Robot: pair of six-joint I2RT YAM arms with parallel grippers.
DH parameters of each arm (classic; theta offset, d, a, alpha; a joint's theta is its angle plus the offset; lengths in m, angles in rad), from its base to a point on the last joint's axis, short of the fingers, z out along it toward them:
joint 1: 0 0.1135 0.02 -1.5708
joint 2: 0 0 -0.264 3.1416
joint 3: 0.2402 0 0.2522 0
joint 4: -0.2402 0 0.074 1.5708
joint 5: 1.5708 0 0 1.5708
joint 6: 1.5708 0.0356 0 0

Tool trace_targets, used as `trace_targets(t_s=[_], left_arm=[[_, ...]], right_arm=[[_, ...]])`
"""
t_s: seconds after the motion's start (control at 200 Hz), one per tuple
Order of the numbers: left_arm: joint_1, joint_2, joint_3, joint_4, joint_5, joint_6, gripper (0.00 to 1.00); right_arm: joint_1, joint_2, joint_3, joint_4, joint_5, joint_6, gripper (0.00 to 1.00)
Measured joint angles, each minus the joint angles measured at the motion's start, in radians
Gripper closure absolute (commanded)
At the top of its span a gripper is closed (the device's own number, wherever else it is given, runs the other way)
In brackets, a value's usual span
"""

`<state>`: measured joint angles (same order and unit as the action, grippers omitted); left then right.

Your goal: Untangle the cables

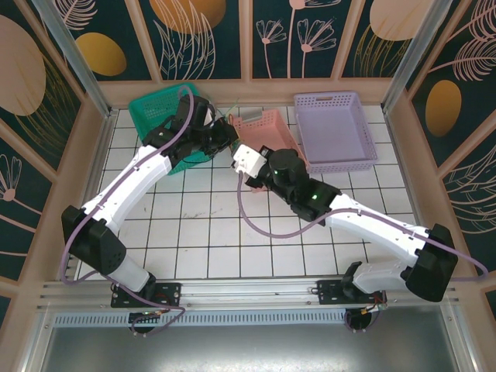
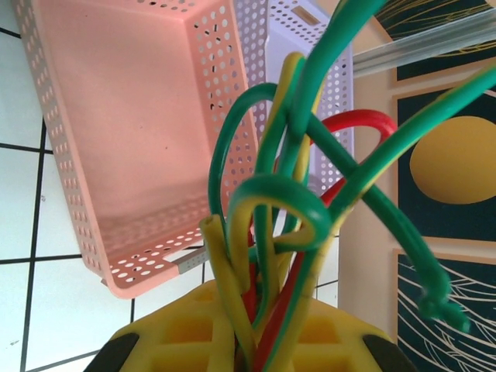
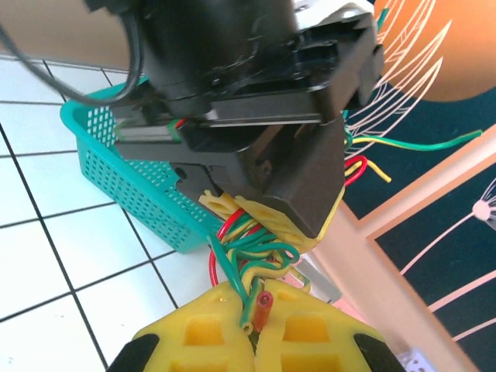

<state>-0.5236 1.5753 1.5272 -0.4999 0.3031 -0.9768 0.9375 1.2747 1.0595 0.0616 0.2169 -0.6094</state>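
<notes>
In the top view, the left arm extends from its base at 7 o'clock toward 1 o'clock. The right arm extends from 5 o'clock toward 10 o'clock. The 2 wrists face each other. Left gripper and right gripper: jaws closed on the cables.

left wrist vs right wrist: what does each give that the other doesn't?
Left wrist: a look into the pink basket, with the lilac basket behind it. Right wrist: the teal basket, and the left gripper seen from outside, clamped on the bundle from above. Both: the cables, green, yellow and red loops crossed together, running down between that camera's own yellow fingers. The right gripper is shut on their loose ends.
</notes>
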Motion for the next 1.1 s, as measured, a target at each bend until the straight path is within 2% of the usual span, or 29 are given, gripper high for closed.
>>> trace_targets(t_s=[0.115,0.26,0.475,0.631,0.781,0.856,0.886,0.936,0.971,1.046,1.101], left_arm=[[-0.002,-0.018,-0.042,0.051,-0.018,-0.021,1.00],[-0.013,-0.068,-0.112,0.148,-0.049,-0.067,1.00],[-0.036,-0.153,-0.217,0.267,-0.079,-0.114,1.00],[-0.043,-0.183,-0.278,0.328,-0.081,-0.129,1.00],[-0.049,-0.195,-0.324,0.338,-0.076,-0.136,1.00],[-0.048,-0.199,-0.326,0.346,-0.078,-0.141,1.00],[-0.047,-0.202,-0.325,0.348,-0.080,-0.143,1.00],[-0.042,-0.206,-0.319,0.348,-0.093,-0.143,1.00],[-0.035,-0.208,-0.309,0.348,-0.102,-0.142,1.00],[-0.023,-0.208,-0.278,0.345,-0.111,-0.134,1.00],[-0.018,-0.208,-0.254,0.338,-0.114,-0.123,1.00]], right_arm=[[-0.070,-0.002,0.029,-0.061,-0.118,0.234,1.00],[-0.228,-0.032,0.011,-0.071,-0.374,0.673,1.00],[-0.387,-0.071,-0.150,0.107,-0.671,1.403,1.00],[-0.425,-0.068,-0.361,0.350,-0.764,1.968,1.00],[-0.421,-0.066,-0.459,0.511,-0.804,2.352,1.00],[-0.425,-0.066,-0.429,0.487,-0.819,2.392,1.00],[-0.429,-0.064,-0.384,0.422,-0.823,2.358,0.89],[-0.436,-0.051,-0.261,0.251,-0.811,2.218,0.69],[-0.437,-0.036,-0.149,0.118,-0.776,2.094,0.60],[-0.421,-0.010,0.080,-0.109,-0.671,1.820,0.46],[-0.402,-0.016,0.183,-0.211,-0.597,1.643,0.38]])
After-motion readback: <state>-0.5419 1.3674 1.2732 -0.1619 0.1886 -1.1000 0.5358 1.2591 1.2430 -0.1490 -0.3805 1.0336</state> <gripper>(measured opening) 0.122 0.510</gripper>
